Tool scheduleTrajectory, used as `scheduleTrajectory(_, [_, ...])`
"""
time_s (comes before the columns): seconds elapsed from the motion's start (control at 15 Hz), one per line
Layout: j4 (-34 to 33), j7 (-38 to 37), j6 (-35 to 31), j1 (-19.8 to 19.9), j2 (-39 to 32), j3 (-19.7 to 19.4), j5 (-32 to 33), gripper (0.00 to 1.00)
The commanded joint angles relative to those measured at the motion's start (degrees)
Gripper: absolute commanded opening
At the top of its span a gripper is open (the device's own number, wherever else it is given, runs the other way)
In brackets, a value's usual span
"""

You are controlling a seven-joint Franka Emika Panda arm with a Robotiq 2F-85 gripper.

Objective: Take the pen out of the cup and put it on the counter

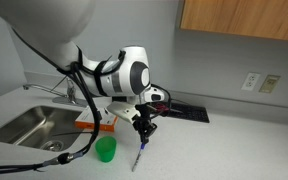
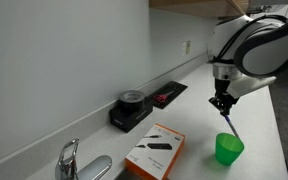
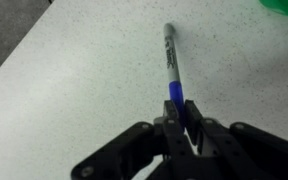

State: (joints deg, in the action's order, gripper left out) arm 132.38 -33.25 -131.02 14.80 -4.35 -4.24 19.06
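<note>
Pen (image 3: 172, 65) is out of the green cup (image 1: 105, 150) and hangs over the counter (image 3: 64, 80), just beside the cup. The claw (image 3: 182, 115) is clamped on its blue top end so it will not fall. Its long body points almost straight down, leaning a little, grey end toward the counter. I think it needs to go lower and lie flat.
</note>
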Motion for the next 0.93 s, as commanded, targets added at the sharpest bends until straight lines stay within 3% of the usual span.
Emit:
scheduleTrajectory(0.0, [-6.11,0.12,-1.59,-3.15,-6.52,-2.41,-4.32,0.03])
scheduleTrajectory(0.07, [-6.96,0.18,-2.14,-3.55,-7.19,-2.77,-5.7,0.37])
scheduleTrajectory(0.27, [-8.69,0.94,-3.98,-4.48,-8.48,-3.77,-8.83,0.54])
scheduleTrajectory(0.67, [-9.75,2.45,-5.8,-5.17,-8.17,-4.89,-12.05,0.99])
scheduleTrajectory(0.87, [-10.24,2.99,-5.85,-5.28,-8.14,-5.23,-12.68,1.0])
